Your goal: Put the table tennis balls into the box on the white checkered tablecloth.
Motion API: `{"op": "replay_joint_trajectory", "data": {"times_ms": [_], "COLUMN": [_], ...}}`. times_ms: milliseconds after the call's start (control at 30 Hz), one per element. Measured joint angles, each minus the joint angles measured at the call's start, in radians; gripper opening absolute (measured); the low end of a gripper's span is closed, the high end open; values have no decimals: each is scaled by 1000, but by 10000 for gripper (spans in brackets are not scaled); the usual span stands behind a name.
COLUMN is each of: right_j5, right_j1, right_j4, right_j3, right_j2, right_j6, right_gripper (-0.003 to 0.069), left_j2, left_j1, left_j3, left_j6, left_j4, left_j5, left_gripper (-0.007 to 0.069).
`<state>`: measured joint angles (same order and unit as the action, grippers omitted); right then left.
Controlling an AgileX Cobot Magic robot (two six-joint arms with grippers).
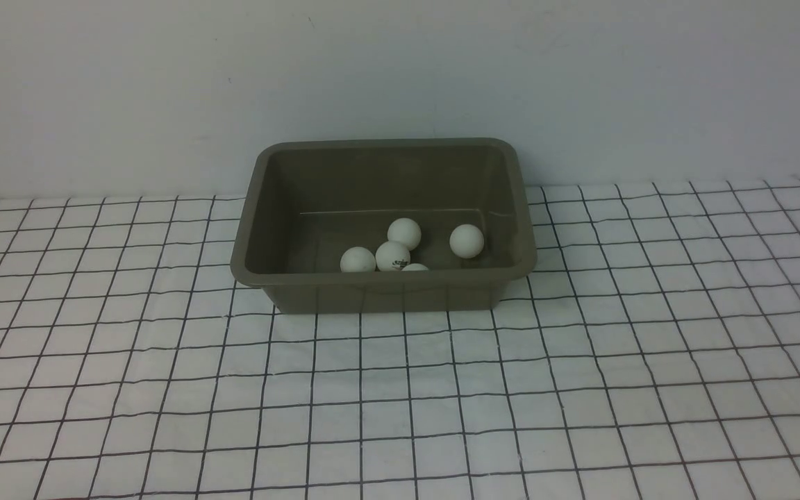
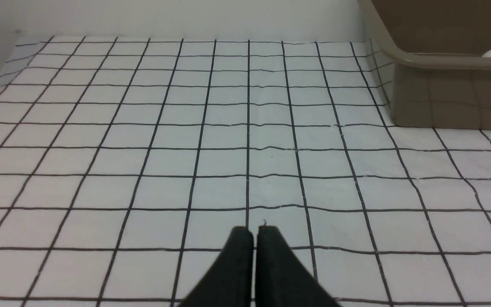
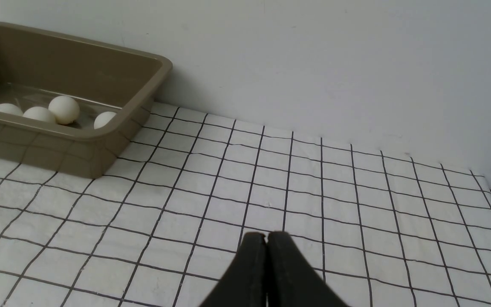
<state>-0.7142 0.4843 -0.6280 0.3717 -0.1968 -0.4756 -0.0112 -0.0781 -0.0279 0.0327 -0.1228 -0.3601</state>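
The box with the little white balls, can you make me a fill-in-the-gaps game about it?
1. The box holds ____ table tennis balls.
2. The box stands on a white checkered ____.
3. The left claw is ____, gripping nothing.
4. The right claw hangs over the ____, not the box.

Missing words: five; tablecloth; shut; tablecloth

The front camera is looking forward and down from the robot's side, taking in the white checkered tablecloth (image 1: 580, 389) up to the far wall, with the box (image 1: 382, 281) at the far edge. The 2 wrist cameras are sitting over the cloth, the left lower than the right, each facing that far edge. All 3 are sharing the box (image 2: 441, 91) (image 3: 79, 147).
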Motion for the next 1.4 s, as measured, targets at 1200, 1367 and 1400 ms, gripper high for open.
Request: {"op": "replay_joint_trajectory", "data": {"times_ms": [1200,1367,1400], "right_j5": [69,140,148], "right_j1": [-262,-464,-493], "right_j4": [48,156,178], "right_j3": [0,0,0], "right_j2": [0,0,0], "right_j6": [-2,-3,-2], "right_gripper": [-16,-16,-16], "left_j2": [0,0,0], "left_j1": [0,0,0], "left_j3": [0,0,0], "left_j6": [0,0,0], "left_j4": [-79,-79,-79], "left_j5": [-5,-5,-5], "left_gripper": [-4,-4,-4]}}
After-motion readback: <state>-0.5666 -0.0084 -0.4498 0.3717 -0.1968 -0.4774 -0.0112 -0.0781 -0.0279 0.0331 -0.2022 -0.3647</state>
